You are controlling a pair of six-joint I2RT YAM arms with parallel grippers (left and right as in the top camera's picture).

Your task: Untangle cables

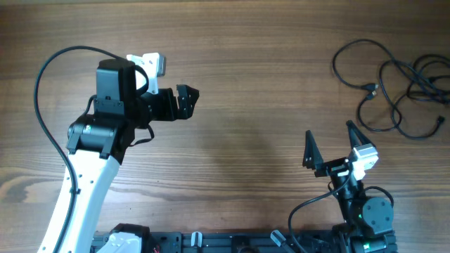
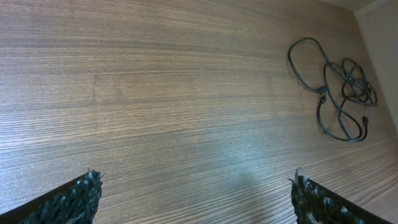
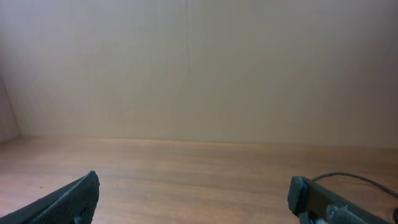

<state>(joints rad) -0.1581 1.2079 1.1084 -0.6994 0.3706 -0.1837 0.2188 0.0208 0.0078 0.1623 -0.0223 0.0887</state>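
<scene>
Both arms poised over a wooden table [image 1: 253, 42], nothing held: the left gripper [image 1: 187, 100] stands wide, as does the right gripper [image 1: 328, 129], jaws spread. The cables [image 1: 394, 88] lie in a loose black tangle ahead of the right gripper and off to its right, well apart from it, and far ahead of the left gripper across the bare wood. Thin and limp, they look light and likely to slide and drag their loops along when pulled. A plug end [image 1: 372, 88] or the free outer loop [image 1: 351, 48] seems the surest hold. The overhead view cuts the tangle at the frame edge; the left wrist view shows the cables [image 2: 339, 87] whole. The right wrist view shows only wall, table and a thin dark line that cannot be identified
</scene>
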